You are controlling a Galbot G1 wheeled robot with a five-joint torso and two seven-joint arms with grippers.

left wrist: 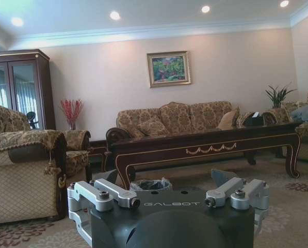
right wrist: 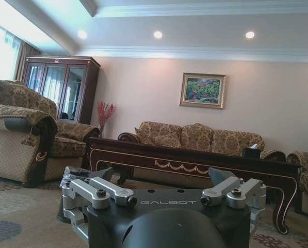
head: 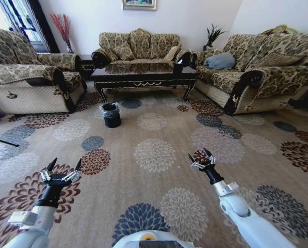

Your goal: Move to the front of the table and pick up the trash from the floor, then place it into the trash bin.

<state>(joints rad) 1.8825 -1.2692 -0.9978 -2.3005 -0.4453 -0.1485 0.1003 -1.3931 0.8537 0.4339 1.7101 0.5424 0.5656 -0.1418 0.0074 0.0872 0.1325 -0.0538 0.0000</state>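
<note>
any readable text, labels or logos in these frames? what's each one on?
"GALBOT": on the black body of the left gripper, left wrist view.
"GALBOT": on the black body of the right gripper, right wrist view.
Nothing readable on the table, the trash bin or the framed picture.

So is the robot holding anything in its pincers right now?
No, nothing is held. The left pincer and the right pincer are both open and empty, hovering over the carpet, well short of the bin.
</note>
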